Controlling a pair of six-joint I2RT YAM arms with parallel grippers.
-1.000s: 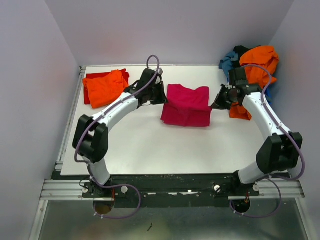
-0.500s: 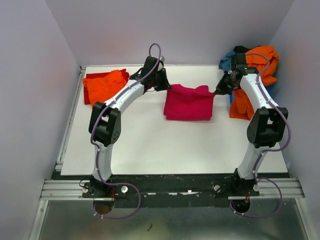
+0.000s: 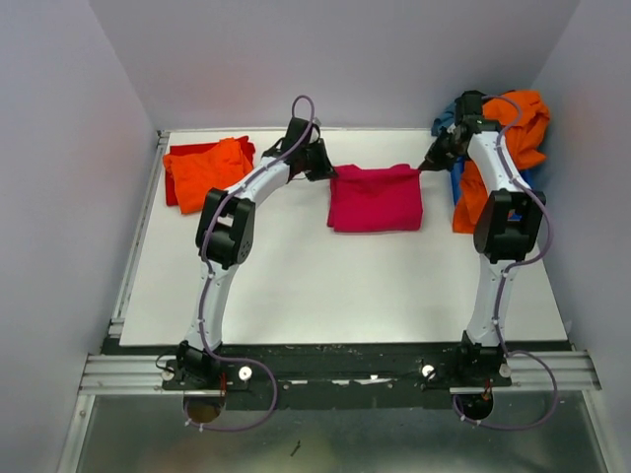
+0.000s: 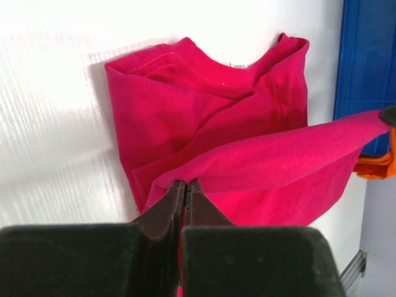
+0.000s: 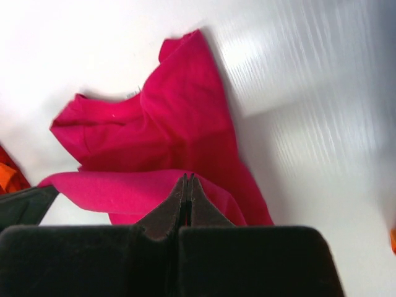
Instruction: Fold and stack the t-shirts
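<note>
A magenta-pink t-shirt [image 3: 376, 197] lies partly folded at the table's far middle. My left gripper [image 3: 329, 170] is shut on its left corner and my right gripper [image 3: 425, 168] is shut on its right corner. Between them a flap of the shirt is stretched and lifted above the rest, as the left wrist view [image 4: 272, 154] and the right wrist view [image 5: 124, 185] show. A folded orange t-shirt [image 3: 205, 169] lies on a red one [image 3: 189, 149] at the far left. An orange t-shirt [image 3: 513, 133], a teal-blue one [image 3: 449, 120] and a black one are heaped at the far right.
The blue plastic bin [image 4: 366, 68] under the heap stands close to the right gripper. Grey walls close in the table [image 3: 296, 286] at the back and both sides.
Both grippers have moved towards the back wall, carrying the pink shirt's edge with them. The shirt has shifted back and its lifted flap is now pulled taut between them.
</note>
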